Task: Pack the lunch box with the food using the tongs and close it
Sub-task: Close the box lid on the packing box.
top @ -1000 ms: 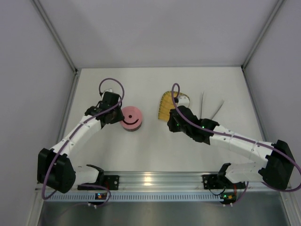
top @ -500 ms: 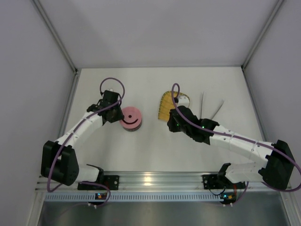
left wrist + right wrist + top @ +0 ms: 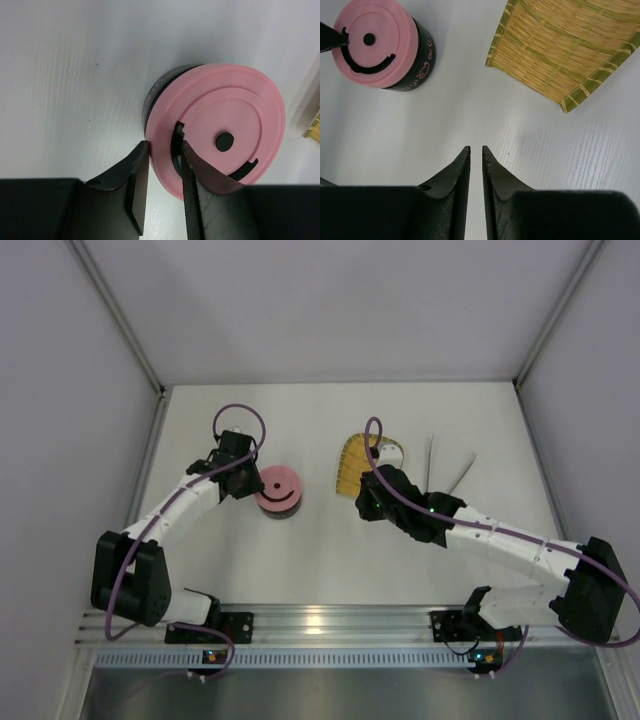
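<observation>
At nine o'clock of the tray (image 3: pixel 352 466), your left pincer (image 3: pixel 164 150) clamps the lid (image 3: pixel 215 100); right pincer (image 3: pixel 476 150) narrow, empty; closing looks nearly done.

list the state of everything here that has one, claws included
lunch box: upright on the table, lid on
lid: sitting on the lunch box, rim pinched by the left claw
left claw: shut on the lid's rim
right claw: all but closed, holding nothing
tongs: lying on the table right of the tray, arms spread, not held
tray: flat on the table, no food on the part that shows
</observation>
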You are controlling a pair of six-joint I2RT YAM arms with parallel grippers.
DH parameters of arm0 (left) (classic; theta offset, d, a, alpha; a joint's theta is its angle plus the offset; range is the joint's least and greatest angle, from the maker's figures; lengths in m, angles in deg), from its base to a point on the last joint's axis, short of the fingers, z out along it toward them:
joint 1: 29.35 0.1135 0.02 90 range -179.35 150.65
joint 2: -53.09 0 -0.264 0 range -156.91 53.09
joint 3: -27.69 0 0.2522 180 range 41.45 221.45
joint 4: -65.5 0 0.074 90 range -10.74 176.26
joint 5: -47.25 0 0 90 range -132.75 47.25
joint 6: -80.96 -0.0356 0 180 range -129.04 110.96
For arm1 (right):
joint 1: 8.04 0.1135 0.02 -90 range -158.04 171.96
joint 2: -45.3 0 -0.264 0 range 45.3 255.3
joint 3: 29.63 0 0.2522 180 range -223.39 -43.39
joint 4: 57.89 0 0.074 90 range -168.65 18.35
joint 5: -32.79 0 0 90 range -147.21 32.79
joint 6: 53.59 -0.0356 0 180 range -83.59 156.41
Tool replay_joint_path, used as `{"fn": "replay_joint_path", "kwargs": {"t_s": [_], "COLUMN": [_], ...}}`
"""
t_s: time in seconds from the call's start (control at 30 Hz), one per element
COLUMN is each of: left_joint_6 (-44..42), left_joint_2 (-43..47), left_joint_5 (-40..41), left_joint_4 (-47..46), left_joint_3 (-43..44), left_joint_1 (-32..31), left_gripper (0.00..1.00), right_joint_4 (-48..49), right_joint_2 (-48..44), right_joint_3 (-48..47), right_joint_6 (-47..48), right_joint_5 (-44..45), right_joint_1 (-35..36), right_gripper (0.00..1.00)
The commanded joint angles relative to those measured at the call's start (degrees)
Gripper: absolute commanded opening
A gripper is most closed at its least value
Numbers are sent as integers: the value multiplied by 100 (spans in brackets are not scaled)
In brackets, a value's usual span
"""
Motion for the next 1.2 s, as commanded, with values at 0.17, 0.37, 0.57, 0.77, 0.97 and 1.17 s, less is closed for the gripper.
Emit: {"fn": "replay_joint_path", "kwargs": {"t_s": [0.17,0.37,0.57,0.77,0.97,1.17], "left_joint_6": [-108,-91,-64,-38,-29,-3], "left_joint_2": [-83,-109,-136,-92,-30,58], "left_joint_5": [20,91,99,126,170,170], "left_joint_4": [-253,-262,-288,-297,-262,-271], "left_joint_3": [57,-22,-119,-224,-277,-479], "left_joint_1": [51,51,51,51,51,51], "left_gripper": [23,29,42,50,52,52], "right_joint_4": [209,236,245,289,306,306], "right_joint_2": [16,51,60,104,122,236], "right_joint_3": [-16,-7,2,11,11,-68], "right_joint_6": [-16,-16,-16,-25,-33,10], "right_joint_5": [-6,-32,-50,-68,-103,-147], "right_joint_1": [5,5,5,5,5,5], "right_gripper": [15,15,15,16,16,17]}}
